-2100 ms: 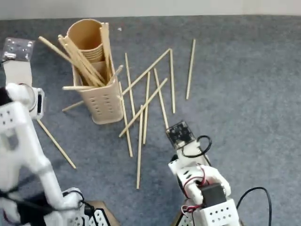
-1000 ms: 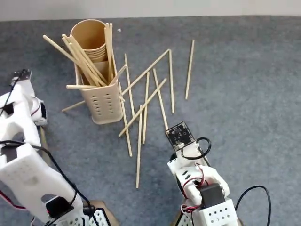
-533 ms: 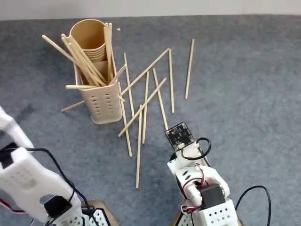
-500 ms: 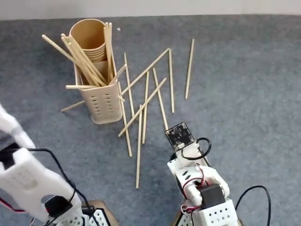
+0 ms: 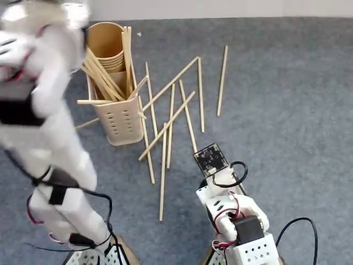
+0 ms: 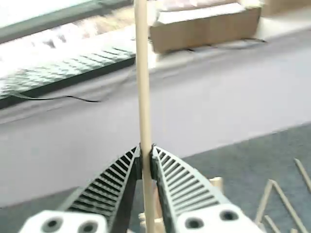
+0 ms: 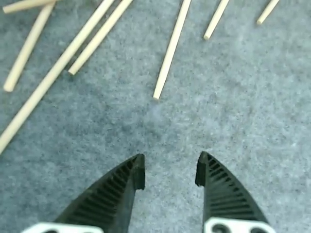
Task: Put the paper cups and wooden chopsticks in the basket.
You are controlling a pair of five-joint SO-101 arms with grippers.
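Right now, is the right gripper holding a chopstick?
No, the right gripper is open above the grey carpet, and the nearest chopstick lies flat ahead of it, untouched.

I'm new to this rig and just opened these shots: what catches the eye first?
The left gripper is shut on one wooden chopstick, its arm raised beside the basket. That basket holds stacked paper cups, while loose chopsticks lie scattered on the grey mat beside it. The right gripper hangs open just above the mat.
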